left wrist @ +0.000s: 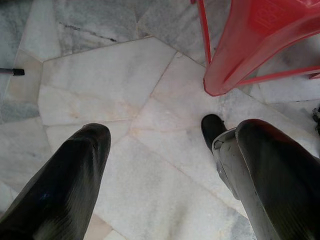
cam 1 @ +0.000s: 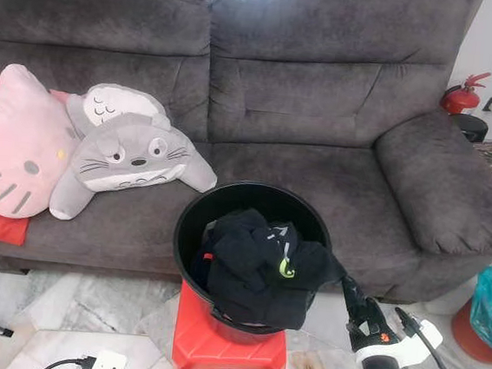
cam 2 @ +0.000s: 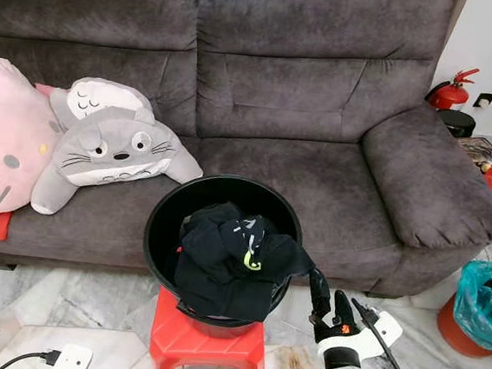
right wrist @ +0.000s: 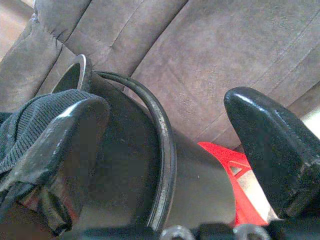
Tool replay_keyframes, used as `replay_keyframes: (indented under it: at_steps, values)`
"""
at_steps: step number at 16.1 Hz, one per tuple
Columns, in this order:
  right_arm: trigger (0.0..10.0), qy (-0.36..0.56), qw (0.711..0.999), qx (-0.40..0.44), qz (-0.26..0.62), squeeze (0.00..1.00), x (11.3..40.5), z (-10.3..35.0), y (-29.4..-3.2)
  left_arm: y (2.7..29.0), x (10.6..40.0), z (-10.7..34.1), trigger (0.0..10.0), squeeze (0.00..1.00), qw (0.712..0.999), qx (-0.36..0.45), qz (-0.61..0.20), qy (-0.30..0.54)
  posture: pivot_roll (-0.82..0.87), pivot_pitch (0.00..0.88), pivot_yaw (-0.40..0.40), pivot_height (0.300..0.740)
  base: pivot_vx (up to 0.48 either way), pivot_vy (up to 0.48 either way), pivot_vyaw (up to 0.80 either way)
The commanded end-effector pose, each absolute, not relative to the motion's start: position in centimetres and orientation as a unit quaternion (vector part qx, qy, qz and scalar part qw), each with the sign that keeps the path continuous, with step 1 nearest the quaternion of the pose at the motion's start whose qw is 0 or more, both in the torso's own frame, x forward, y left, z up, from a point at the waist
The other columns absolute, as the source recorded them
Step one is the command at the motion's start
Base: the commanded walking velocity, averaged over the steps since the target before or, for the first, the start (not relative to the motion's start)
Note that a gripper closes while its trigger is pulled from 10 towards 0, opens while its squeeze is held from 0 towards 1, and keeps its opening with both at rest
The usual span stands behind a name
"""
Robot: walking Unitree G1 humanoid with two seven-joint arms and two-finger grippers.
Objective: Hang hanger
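A black bucket (cam 1: 192, 223) stands on a red stool (cam 1: 213, 347) in front of the sofa. Black clothes (cam 1: 260, 269) with a small green mark are piled in it and spill over its right rim. My right gripper (cam 1: 361, 307) is low at the bucket's right side, open. In the right wrist view the bucket's rim and wire handle (right wrist: 162, 145) run between its two fingers, and one finger (right wrist: 65, 145) lies against the black knit cloth (right wrist: 25, 125). My left gripper (left wrist: 165, 170) hangs open over the marble floor beside a stool leg (left wrist: 235, 60).
A grey sofa (cam 1: 322, 113) fills the back, with a grey plush toy (cam 1: 126, 160) and a pink cushion (cam 1: 10, 144) on its left seat. A teal-lined bin (cam 1: 488, 312) and a fire extinguisher (cam 1: 459, 96) are at the right. A white camera mount and cable are on my left gripper.
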State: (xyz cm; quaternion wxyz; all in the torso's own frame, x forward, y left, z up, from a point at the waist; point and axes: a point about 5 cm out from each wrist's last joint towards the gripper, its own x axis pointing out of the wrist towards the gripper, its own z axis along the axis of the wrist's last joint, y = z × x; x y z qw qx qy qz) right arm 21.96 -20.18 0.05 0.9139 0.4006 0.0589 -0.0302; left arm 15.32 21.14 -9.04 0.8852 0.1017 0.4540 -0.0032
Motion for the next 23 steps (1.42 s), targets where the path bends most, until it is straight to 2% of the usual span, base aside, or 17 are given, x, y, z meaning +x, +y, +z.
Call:
replay_keyframes:
  at_steps: [1, 7, 12, 16, 18, 20, 21, 23]
  values:
    - [10.0, 0.058, 0.914, 0.4, -0.031, 0.0, 22.1, 0.0, -20.2, 21.5, 14.7, -9.2, 10.0, 0.0, 0.878, 0.112, -0.005, 0.465, -0.2, 0.0, 0.065, 0.74, 0.0, 0.0, 0.0]
    - [10.0, 0.063, 0.923, 0.38, -0.005, 0.0, 22.4, 0.4, -19.7, 21.5, 14.7, -9.3, 10.0, 0.0, 0.878, 0.112, -0.005, 0.466, -0.2, 0.0, 0.064, 0.74, 0.0, 0.0, 0.0]
    - [10.0, 0.108, 0.945, 0.308, 0.019, 0.0, 22.2, -0.3, -18.8, 21.5, 14.7, -9.3, 10.0, 0.0, 0.877, 0.112, -0.007, 0.467, -0.2, 0.0, 0.066, 0.74, 0.0, 0.0, 0.0]
    - [10.0, 0.093, 0.956, 0.278, 0.033, 0.0, 21.9, 0.5, -18.1, 21.5, 14.7, -9.2, 10.0, 0.0, 0.878, 0.112, -0.007, 0.465, -0.2, 0.0, 0.066, 0.74, 0.0, 0.0, 0.0]
    - [10.0, 0.077, 0.971, 0.227, -0.008, 0.0, 20.8, 1.0, -18.8, 21.5, 14.7, -9.2, 10.0, 0.0, 0.879, 0.11, -0.008, 0.465, -0.2, 0.0, 0.065, 0.74, 0.0, 0.0, 0.0]
    - [10.0, 0.047, 0.975, 0.18, -0.12, 0.0, 19.0, 1.9, -21.3, 21.4, 14.7, -9.3, 10.0, 0.0, 0.879, 0.109, -0.009, 0.465, -0.21, 0.0, 0.066, 0.74, 0.0, 0.0, 0.0]
    - [10.0, 0.038, 0.976, 0.163, -0.142, 0.0, 18.6, 2.4, -21.8, 21.4, 14.7, -9.3, 10.0, 0.0, 0.879, 0.109, -0.01, 0.465, -0.22, 0.0, 0.067, 0.74, 0.0, 0.0, 0.0]
    - [10.0, 0.011, 0.982, 0.061, -0.177, 0.0, 18.0, 4.8, -23.0, 21.3, 14.8, -9.3, 10.0, 0.0, 0.879, 0.109, -0.012, 0.465, -0.22, 0.0, 0.069, 0.74, 0.0, 0.0, 0.0]
